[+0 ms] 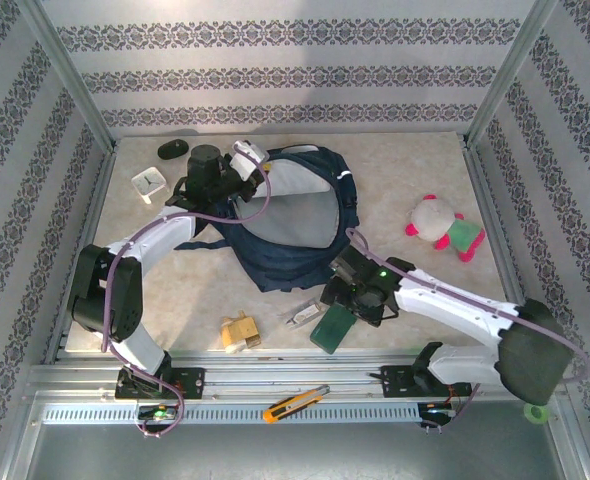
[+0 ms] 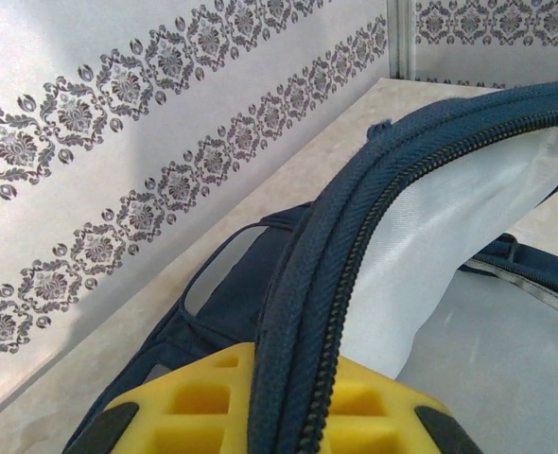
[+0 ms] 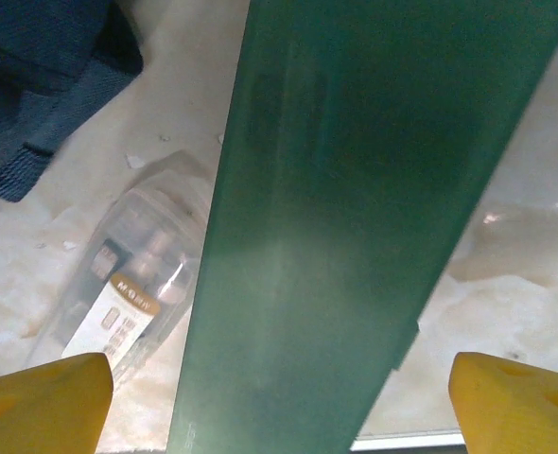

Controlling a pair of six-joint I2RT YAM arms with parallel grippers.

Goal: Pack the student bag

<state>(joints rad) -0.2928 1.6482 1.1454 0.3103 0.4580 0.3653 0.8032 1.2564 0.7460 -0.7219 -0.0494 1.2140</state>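
Zipper rim of navy woven student bag pinched in left gripper | right gripper spread wide astride smooth flat green case | marbled bench

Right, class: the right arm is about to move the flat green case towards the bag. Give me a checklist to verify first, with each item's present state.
1. Bag mouth open: the student bag gapes, pale lining showing. Ok.
2. Rim held up: the left gripper appears clamped on the zipper rim, which runs across its yellow pad. Ok.
3. Right gripper lined up: its fingertips sit either side of the green case. Ok.
4. Case gripped: gaps show between the case and both fingertips. Not ok.
5. Clear packet free of the case: it lies right beside the case; whether they touch, cannot tell.
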